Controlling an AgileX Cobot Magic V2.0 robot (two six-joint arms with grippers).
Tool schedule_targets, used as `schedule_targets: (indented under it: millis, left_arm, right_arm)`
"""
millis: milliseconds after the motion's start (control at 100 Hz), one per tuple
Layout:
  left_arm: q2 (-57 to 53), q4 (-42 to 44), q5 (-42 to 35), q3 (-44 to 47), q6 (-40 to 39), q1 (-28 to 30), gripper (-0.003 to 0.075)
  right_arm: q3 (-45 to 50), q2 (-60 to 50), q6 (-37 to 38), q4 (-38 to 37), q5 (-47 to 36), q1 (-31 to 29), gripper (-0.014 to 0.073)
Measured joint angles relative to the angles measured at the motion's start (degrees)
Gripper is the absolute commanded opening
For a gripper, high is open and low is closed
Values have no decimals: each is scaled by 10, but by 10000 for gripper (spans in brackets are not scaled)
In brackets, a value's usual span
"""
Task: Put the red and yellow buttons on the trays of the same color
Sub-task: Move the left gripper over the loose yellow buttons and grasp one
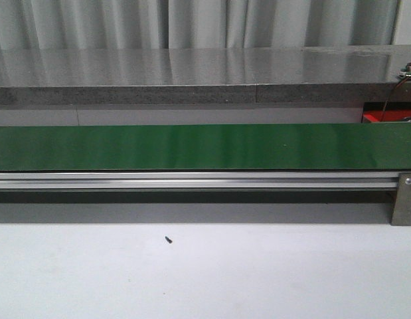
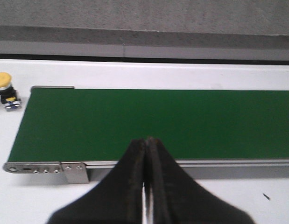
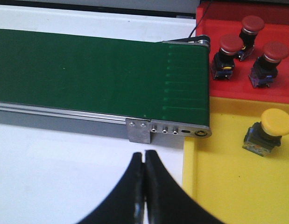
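Observation:
Three red buttons [image 3: 230, 45] [image 3: 252, 23] [image 3: 275, 51] stand in the red tray [image 3: 214, 88] in the right wrist view. A yellow button [image 3: 275, 122] stands in the yellow tray [image 3: 228, 186] beside it. My right gripper [image 3: 144, 153] is shut and empty over the white table, just short of the belt's end and beside the yellow tray. In the left wrist view another yellow button [image 2: 3, 81] stands on the white table past the other end of the green belt [image 2: 153, 123]. My left gripper [image 2: 147, 140] is shut and empty at the belt's near rail.
The green conveyor belt [image 1: 192, 146] runs across the front view with an aluminium rail [image 1: 192, 179] along its near side and a bracket [image 1: 404, 198] at its right end. A grey stone ledge [image 1: 192, 73] lies behind. A small dark speck [image 1: 168, 239] lies on the white table.

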Motion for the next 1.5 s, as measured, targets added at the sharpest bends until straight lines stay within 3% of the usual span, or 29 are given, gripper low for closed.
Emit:
schedule_targets:
  millis: [480, 590, 740, 810, 1210, 1500]
  left_arm:
    - [287, 4, -24, -148, -5, 154, 0]
    - [357, 4, -26, -185, -5, 169, 133]
    - [440, 4, -32, -239, -5, 175, 491]
    - [477, 4, -34, -265, -8, 175, 555]
    - [685, 4, 5, -434, -160, 203, 512]
    - [825, -1, 66, -575, -218, 205, 511]
  right_arm:
    - [0, 0, 0, 0, -3, 0, -20]
    - [0, 0, 0, 0, -3, 0, -20]
    - [0, 0, 0, 0, -3, 0, -20]
    - [0, 0, 0, 0, -3, 0, -20]
    - [0, 0, 0, 0, -3, 0, -20]
    - [0, 0, 0, 0, -3, 0, -20]
